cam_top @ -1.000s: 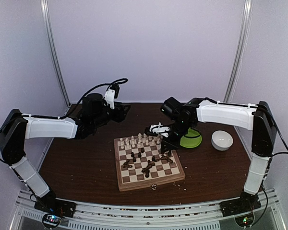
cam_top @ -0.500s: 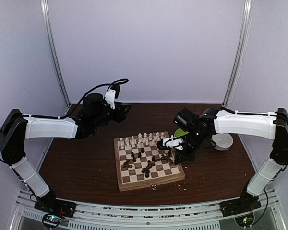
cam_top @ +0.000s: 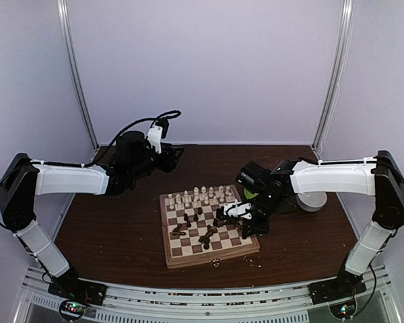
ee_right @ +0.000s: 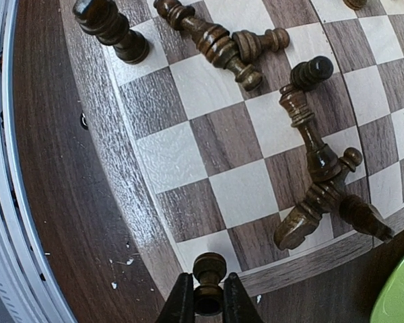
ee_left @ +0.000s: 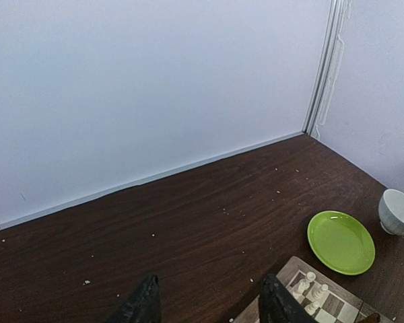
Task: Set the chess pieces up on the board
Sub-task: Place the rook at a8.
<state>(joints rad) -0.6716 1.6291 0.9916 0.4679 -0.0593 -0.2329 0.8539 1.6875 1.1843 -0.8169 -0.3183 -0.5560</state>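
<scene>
One dark pawn pinched in the right jaws, now at the board's right edge, swung in from the plate side: placement likely next. Left jaws half apart, empty, parked far left. Toppled dark pieces mid-board: perhaps seven, heap tangled. One plate, one bowl.

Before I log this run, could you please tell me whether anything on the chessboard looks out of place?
Yes: several dark pieces lie toppled and tangled on the board rather than standing on squares. The pale pieces stand upright along the far edge. The right claw grips one dark pawn.
</scene>
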